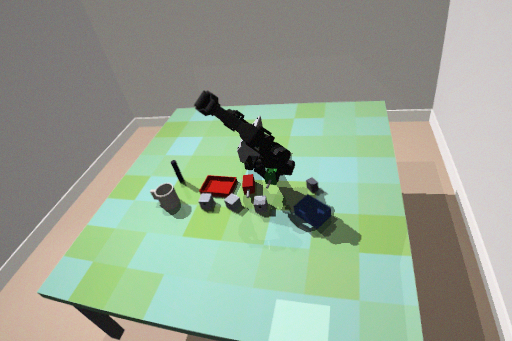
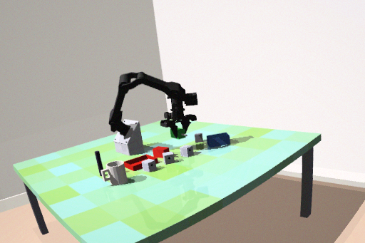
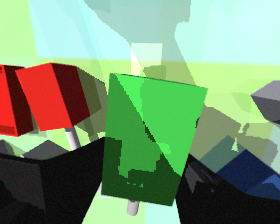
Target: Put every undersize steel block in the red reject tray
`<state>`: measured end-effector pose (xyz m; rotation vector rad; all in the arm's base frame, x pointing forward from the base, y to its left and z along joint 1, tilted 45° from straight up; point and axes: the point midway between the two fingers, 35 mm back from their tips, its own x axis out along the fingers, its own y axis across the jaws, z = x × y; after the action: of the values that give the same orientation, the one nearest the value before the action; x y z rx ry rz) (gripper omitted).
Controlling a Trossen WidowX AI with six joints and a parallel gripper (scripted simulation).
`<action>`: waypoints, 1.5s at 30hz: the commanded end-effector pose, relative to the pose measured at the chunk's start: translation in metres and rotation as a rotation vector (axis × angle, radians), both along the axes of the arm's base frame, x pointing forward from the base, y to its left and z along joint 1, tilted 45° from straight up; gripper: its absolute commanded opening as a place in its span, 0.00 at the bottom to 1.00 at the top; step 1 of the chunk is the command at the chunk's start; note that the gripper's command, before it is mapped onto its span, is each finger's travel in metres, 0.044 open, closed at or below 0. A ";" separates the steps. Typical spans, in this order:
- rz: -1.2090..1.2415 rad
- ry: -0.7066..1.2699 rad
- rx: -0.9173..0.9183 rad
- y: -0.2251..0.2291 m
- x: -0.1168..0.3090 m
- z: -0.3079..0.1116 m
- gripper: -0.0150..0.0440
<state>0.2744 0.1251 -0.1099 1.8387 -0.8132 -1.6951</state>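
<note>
Green gauge (image 1: 270,175) (image 2: 172,133) (image 3: 153,135) sits grasped in the hand (image 1: 272,173) (image 2: 180,134) (image 3: 143,141), its fingers part-way open against the sides, above the bench (image 1: 215,257) (image 2: 142,215).

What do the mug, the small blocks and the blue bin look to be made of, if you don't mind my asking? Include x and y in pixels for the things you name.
Mug (image 1: 169,200) (image 2: 118,174): perhaps glazed ceramic, plain grey.
Front blocks (image 1: 205,201) (image 2: 147,165): likely matte metal, pale grey with dark holes.
Blue bin (image 1: 312,212) (image 2: 218,140): possibly glossy plastic, given its lighter patches.

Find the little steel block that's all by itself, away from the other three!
It's the block beside the blue bin; the other three sit in a row.
</note>
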 end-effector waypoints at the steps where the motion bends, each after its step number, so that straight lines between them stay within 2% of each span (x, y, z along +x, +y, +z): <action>1: 0.261 0.222 0.015 0.005 -0.021 0.008 0.25; 45: 0.260 0.222 0.012 -0.047 -0.016 -0.044 0.25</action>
<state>0.2587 0.0822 -0.1507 1.6510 -0.4558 -1.7026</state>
